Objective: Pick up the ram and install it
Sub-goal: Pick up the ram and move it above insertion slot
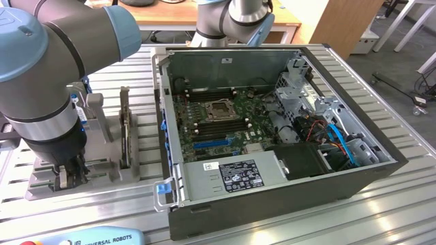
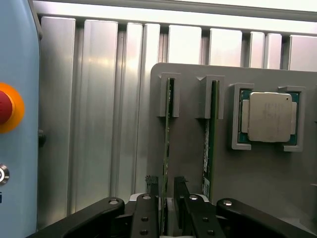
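The ram (image 2: 166, 144) is a thin green stick seen edge-on, standing in a slot of the grey holder (image 2: 188, 148). My gripper (image 2: 167, 191) straddles its near end, one dark finger (image 2: 151, 203) on each side with a narrow gap left, so it is open. A second, similar green stick (image 2: 210, 139) stands in the neighbouring slot. In the exterior view the gripper (image 1: 68, 177) is down on the holder (image 1: 102, 168), at that view's left of the open computer case (image 1: 272, 127). The black memory slots (image 1: 208, 94) lie beside the processor socket (image 1: 219, 108).
A dark expansion card (image 1: 124, 133) stands upright in the holder close to the arm. A processor chip (image 2: 270, 117) rests in its own pocket of the holder. A blue teach pendant (image 2: 15, 124) with a red button lies on the ribbed aluminium table (image 2: 99, 109).
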Tool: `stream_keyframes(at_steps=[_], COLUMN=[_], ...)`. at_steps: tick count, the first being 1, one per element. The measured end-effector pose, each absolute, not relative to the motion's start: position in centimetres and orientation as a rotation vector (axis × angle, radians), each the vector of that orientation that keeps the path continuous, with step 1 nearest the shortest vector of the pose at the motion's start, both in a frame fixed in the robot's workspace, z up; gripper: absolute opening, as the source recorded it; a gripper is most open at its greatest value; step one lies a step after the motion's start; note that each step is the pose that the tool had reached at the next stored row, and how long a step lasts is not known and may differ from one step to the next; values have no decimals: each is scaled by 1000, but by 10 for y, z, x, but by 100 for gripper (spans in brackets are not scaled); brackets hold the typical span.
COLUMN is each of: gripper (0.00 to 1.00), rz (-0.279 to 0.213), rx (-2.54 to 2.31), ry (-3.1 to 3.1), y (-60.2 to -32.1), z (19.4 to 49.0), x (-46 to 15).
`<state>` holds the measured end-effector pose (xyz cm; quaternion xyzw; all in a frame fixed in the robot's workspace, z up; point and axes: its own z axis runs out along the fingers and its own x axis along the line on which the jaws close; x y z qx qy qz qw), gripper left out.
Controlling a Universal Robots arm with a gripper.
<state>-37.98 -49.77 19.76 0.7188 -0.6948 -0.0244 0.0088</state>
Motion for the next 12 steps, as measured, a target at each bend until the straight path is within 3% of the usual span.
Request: stream_keyframes(at_steps=[12], gripper=[27], rz=[-76], rx=[2246], ry=[-2171], y=[-498], z=[199], x=[-380])
